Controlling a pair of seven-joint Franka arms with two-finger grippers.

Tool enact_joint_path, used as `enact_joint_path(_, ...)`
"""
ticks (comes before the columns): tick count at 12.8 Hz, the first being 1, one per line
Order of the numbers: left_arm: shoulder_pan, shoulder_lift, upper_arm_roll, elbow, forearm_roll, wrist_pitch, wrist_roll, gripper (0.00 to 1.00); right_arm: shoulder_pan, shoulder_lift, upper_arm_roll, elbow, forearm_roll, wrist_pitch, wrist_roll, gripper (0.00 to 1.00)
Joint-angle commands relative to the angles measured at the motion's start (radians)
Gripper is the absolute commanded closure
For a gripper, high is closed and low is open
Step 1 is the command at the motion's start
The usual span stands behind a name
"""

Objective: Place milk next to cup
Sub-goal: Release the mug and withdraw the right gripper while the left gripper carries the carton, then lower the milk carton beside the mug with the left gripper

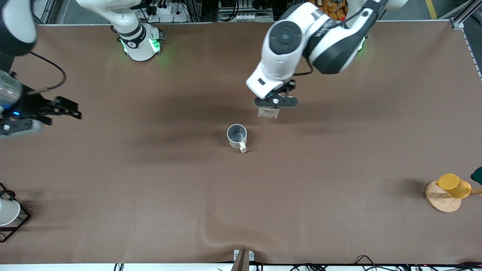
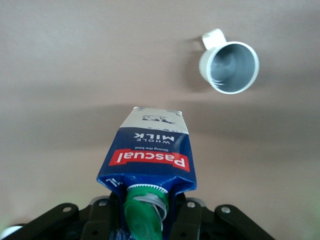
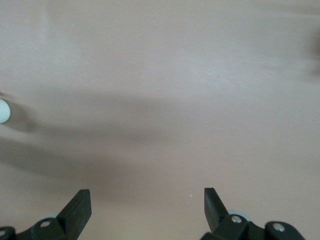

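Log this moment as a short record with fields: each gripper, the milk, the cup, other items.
left gripper: shut on the dark blue and white gable-top milk carton, in the air over bare table beside the cup
right gripper: open, empty, moving over the right arm's end of the table
cup: small cream-white mug with grey inside, upright at mid-table, handle toward the front camera
milk: not yet set down
other items: yellow cup hanging on a round-based wooden mug stand; white cup in a black wire rack

Milk [image 1: 268, 112] mostly hidden under left hand [image 1: 276, 101], wire rack [image 1: 11, 222] cut by edge
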Motion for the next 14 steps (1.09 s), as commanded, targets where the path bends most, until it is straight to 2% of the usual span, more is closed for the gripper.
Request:
enact_joint_path(1,-0.087,0.082,0.010,0.087,-0.013,0.018,-0.154,0.84,-0.041,-0.064,0.027,-0.040,-0.026,-0.025,0.017,0.00)
enact_joint_path(4,-0.133,0.188,0.013,0.178,-0.010,0.076,-0.202,0.84,-0.039,-0.078,0.029,-0.031,-0.026,-0.068,0.109,0.00)
enact_joint_path(7,-0.162,0.239,0.019,0.182,-0.001,0.130,-0.198,0.84,-0.043,-0.078,0.036,-0.022,-0.041,-0.065,0.121,0.00)
enact_joint_path(11,-0.162,0.270,0.033,0.182,0.045,0.153,-0.187,0.84,-0.101,-0.078,0.127,-0.013,-0.047,-0.085,0.210,0.00)
enact_joint_path(14,-0.164,0.283,0.033,0.178,0.092,0.153,-0.198,0.84,-0.095,-0.077,0.125,0.003,-0.044,-0.086,0.235,0.00)
